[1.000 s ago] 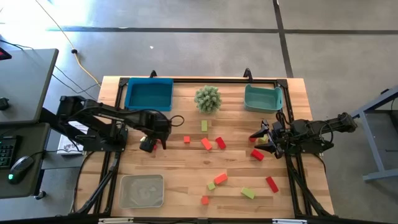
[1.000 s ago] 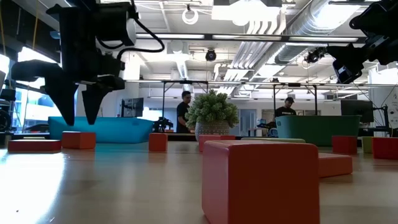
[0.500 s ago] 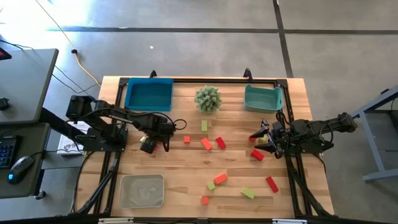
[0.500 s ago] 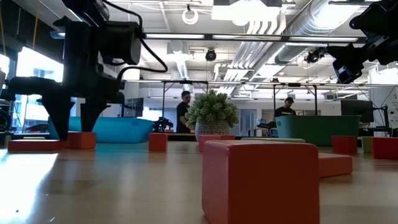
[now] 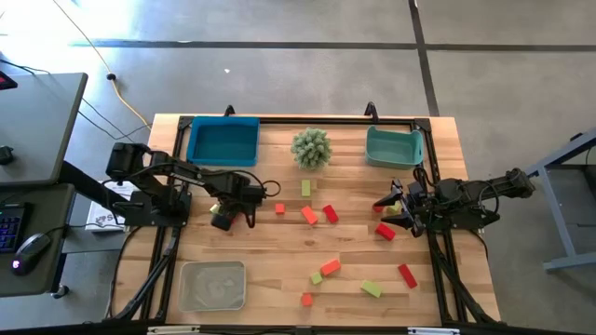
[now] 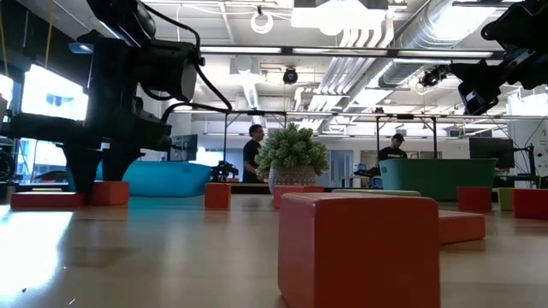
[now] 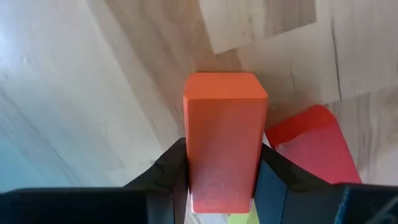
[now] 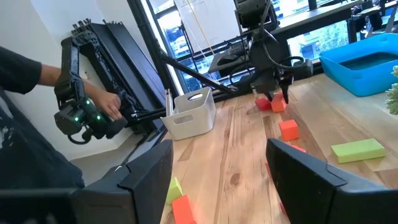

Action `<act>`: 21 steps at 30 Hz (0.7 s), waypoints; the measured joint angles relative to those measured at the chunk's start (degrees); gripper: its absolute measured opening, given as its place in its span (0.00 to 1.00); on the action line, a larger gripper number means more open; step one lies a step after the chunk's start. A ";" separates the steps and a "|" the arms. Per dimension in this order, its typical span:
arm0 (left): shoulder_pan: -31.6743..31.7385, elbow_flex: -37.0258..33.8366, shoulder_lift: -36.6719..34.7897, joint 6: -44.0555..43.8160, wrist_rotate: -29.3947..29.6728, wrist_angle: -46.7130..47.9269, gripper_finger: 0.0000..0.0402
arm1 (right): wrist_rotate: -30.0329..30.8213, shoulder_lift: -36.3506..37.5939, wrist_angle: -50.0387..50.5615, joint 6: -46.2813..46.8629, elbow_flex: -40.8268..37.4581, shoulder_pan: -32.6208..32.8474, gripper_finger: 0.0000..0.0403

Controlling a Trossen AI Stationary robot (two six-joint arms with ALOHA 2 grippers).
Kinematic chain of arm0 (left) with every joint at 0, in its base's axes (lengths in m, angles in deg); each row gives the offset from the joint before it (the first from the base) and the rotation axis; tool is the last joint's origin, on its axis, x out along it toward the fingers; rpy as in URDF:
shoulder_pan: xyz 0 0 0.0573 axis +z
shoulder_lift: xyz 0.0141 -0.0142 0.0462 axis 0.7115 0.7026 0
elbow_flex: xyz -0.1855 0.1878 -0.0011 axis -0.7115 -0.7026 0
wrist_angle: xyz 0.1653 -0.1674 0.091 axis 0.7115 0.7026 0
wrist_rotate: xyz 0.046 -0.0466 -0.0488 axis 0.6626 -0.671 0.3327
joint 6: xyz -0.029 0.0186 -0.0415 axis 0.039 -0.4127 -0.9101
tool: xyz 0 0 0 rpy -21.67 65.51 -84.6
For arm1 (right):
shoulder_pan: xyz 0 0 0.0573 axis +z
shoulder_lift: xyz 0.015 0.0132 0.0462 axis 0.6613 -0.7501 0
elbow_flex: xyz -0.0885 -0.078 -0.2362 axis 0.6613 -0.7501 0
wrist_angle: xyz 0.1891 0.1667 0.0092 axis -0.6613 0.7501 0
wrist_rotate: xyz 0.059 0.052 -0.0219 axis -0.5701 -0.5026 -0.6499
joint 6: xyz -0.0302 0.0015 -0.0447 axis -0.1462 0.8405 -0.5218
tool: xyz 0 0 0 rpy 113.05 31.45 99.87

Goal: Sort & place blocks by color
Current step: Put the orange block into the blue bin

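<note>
Orange block [image 7: 224, 143] now sits between my left pincer [image 5: 231, 216] fingers. A second ago that pincer hung above the table [image 5: 279, 256]; it has since dropped, and the low view puts its tips down at board level among the blocks there.

- Left pincer: toward 9 o'clock of the table's middle. The wrist view shows both fingers pressed flat against the long sides of the orange block. Narrow opening, closed onto it as far as I can judge. The block is not yet lifted.
- Red block [image 7: 311, 146]: just beside the orange one, close to one finger. I cannot tell whether it touches.
- Blue bin [image 5: 222, 141]: at 12 o'clock of the left pincer, near. Pale bin [image 5: 212, 285]: at 6 o'clock of it.
- Loose blocks, red, orange-red and yellow-green: spread from 3 to 5 o'clock of the left pincer, across the middle of the table. None shows in a bin from above.
- Right pincer [image 5: 393, 207]: at 3 o'clock of the table's middle, unmoved over the last second. Fingers wide apart, holding nothing. Teal bin [image 5: 392, 147] lies at 12 o'clock of it.

Reading: approach is done and the grasp is on. Sorting is barely begun. Next I expect a straight lift, taking care not to drag the red neighbour along.
</note>
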 joint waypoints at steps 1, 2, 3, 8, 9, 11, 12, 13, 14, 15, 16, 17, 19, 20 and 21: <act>0.20 0.29 0.13 -1.63 -0.02 0.48 0.26 | -0.01 -0.01 0.01 -0.02 -0.02 -0.01 0.61; 0.40 0.68 0.20 -3.09 -0.14 0.97 0.26 | 0.00 0.00 0.00 -0.02 -0.01 0.00 0.61; 0.70 1.24 0.20 -4.23 -0.15 1.52 0.26 | -0.01 0.00 -0.01 -0.02 -0.02 0.00 0.61; 2.56 5.19 -0.16 -7.68 1.11 3.97 0.26 | 0.00 0.00 0.00 -0.02 -0.02 0.01 0.61; 2.92 6.16 -0.21 -7.95 2.11 4.28 0.26 | 0.01 -0.01 0.01 0.00 0.00 0.01 0.61; 3.62 8.39 -0.21 -8.33 4.67 5.42 0.26 | -0.01 0.00 0.00 -0.01 -0.02 0.01 0.61; 4.03 9.60 -0.21 -8.37 6.04 6.37 0.26 | 0.00 0.00 0.00 0.00 -0.01 0.00 0.61; 4.44 10.79 -0.21 -8.34 7.35 7.27 0.26 | -0.01 -0.01 0.00 -0.02 0.00 0.01 0.61; 4.87 12.01 -0.21 -8.32 8.64 7.95 0.26 | 0.01 -0.01 -0.01 -0.02 -0.02 0.01 0.61; 5.32 13.25 -0.21 -8.33 9.69 8.31 0.26 | 0.00 0.00 0.01 -0.01 -0.01 -0.01 0.61; 5.84 14.46 -0.21 -8.33 10.43 8.54 0.26 | 0.01 -0.01 -0.01 0.00 0.00 0.01 0.61; 6.47 15.59 -0.21 -8.30 10.99 8.90 0.26 | 0.00 -0.01 0.01 0.00 -0.01 0.00 0.61; 7.91 17.86 -0.21 -8.30 11.89 9.85 0.26 | -0.01 0.00 -0.01 0.00 -0.01 0.00 0.61; 8.76 19.01 -0.23 -8.24 12.24 10.12 0.26 | -0.01 -0.01 0.01 0.00 0.00 0.01 0.61; 9.69 19.98 -0.23 -7.79 12.69 10.18 0.26 | -0.01 0.01 -0.01 0.00 -0.02 0.01 0.61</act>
